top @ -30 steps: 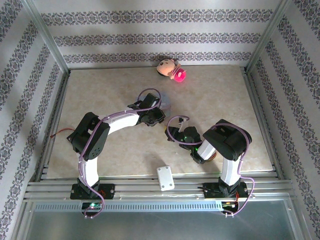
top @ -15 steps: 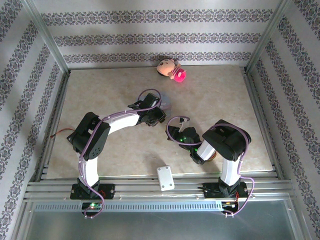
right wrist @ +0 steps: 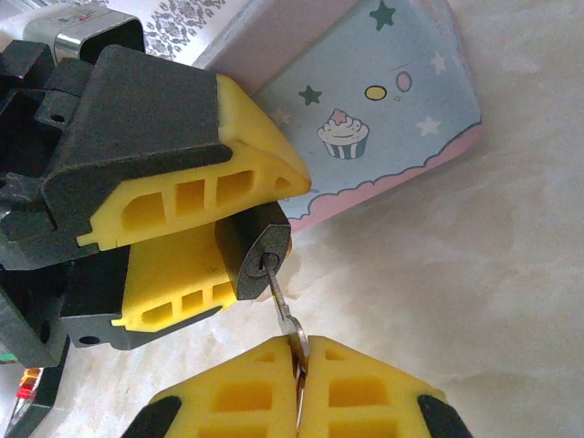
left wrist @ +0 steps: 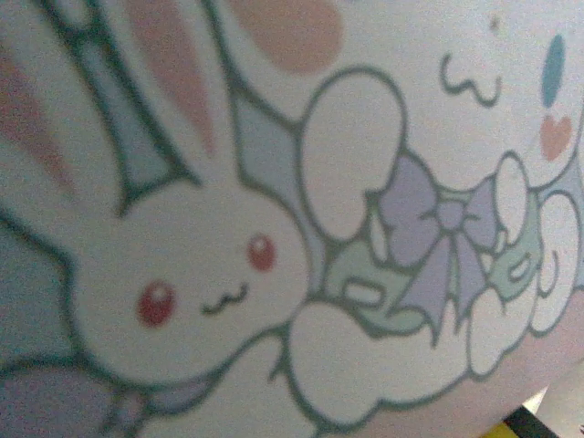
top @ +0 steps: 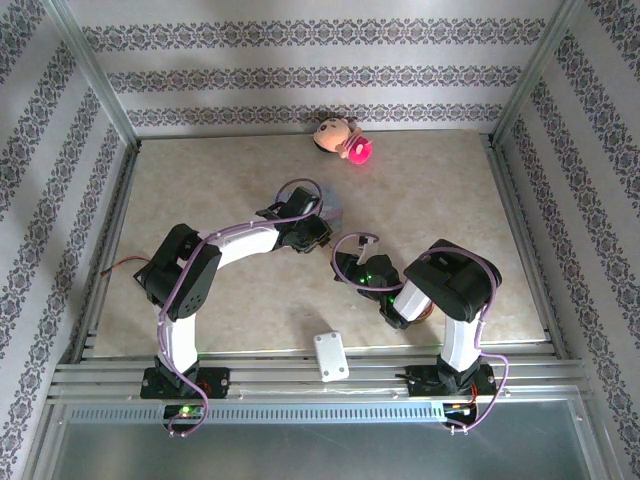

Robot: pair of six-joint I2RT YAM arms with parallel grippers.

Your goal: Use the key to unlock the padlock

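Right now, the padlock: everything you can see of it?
The padlock is a small dark grey-brown metal block, its keyhole end facing the right wrist camera. The left gripper clamps its body between yellow fingers. The thin silver key sits in the keyhole, its other end pinched by the shut right gripper. The pale-blue tin lies just behind; whether they touch cannot be told. The shackle is hidden.

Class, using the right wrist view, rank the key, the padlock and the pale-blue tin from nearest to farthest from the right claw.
1. key: pinched in the right claw, bottom centre.
2. padlock: just above, at the key's tip, centre-left.
3. pale-blue tin: beyond the padlock, upper right.
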